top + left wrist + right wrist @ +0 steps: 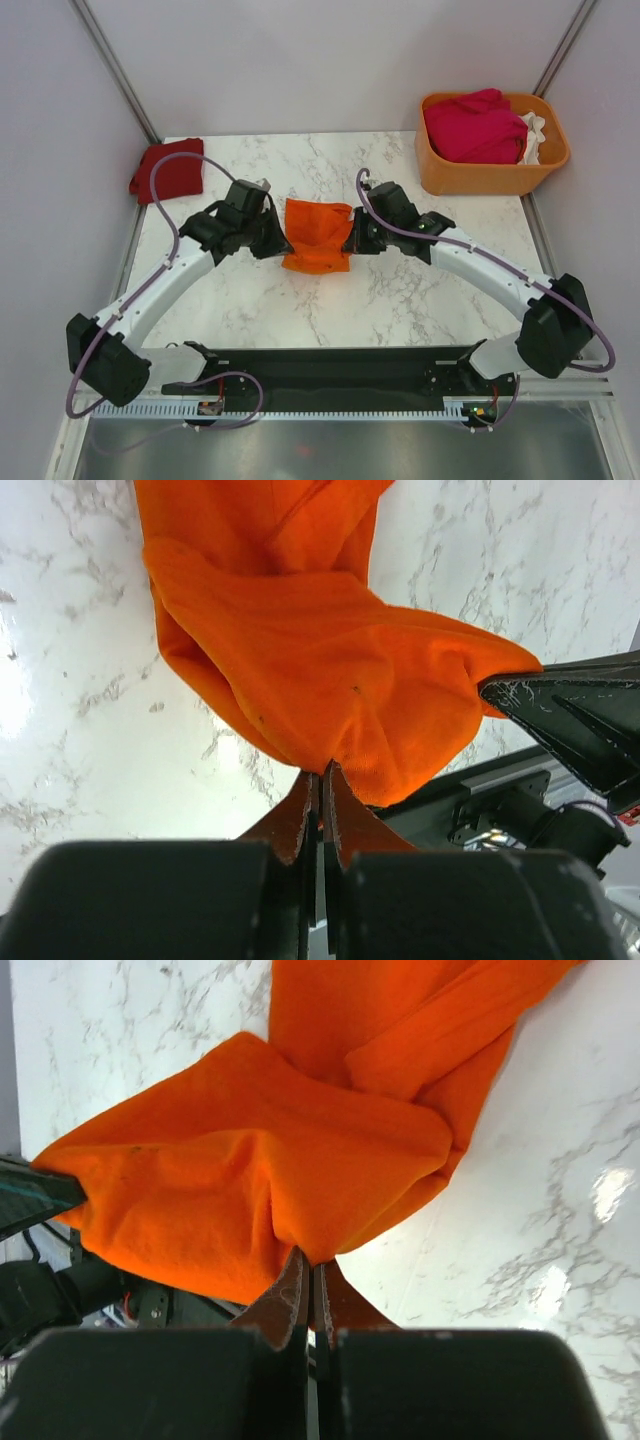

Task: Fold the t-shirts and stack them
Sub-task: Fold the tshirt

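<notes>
The bright orange t-shirt [317, 235] hangs bunched between my two grippers over the middle of the table. My left gripper [281, 238] is shut on its left edge; the cloth [330, 670] is pinched at the fingertips. My right gripper [350, 236] is shut on its right edge; the cloth [250, 1170] is pinched there too. The dark red t-shirt [168, 170] lies folded at the table's far left corner. The magenta t-shirt [475, 127] and the white one [534, 132] lie in the basket.
The rigid orange plastic basket [490, 175] stands at the far right corner. The marble table [400, 300] has a black rail along its near edge. Grey walls enclose the far side and both sides.
</notes>
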`<move>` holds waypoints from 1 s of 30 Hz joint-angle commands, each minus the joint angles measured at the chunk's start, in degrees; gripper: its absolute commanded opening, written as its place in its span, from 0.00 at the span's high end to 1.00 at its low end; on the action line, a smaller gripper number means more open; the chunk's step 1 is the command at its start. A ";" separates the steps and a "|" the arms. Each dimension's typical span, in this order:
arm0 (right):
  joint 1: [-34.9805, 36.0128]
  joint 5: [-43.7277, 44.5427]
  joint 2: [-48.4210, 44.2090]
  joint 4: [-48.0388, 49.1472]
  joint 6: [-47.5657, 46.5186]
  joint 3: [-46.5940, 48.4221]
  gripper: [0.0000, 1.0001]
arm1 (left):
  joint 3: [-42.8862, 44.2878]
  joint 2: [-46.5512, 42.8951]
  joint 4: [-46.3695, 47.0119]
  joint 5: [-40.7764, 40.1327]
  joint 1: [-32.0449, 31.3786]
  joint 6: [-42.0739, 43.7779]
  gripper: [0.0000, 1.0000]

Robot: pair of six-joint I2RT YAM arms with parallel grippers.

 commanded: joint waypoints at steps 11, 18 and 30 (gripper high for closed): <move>-8.01 0.41 14.12 -5.29 -4.98 15.14 1.00 | 18.77 21.32 -1.91 1.21 7.84 10.10 0.98; -11.00 -2.32 21.05 -5.46 -4.89 21.29 1.00 | 27.03 29.33 -2.70 3.23 12.06 11.34 0.98; -14.87 -6.01 33.44 -6.60 -5.33 33.51 0.91 | 41.44 44.35 -4.63 5.52 14.44 12.83 0.98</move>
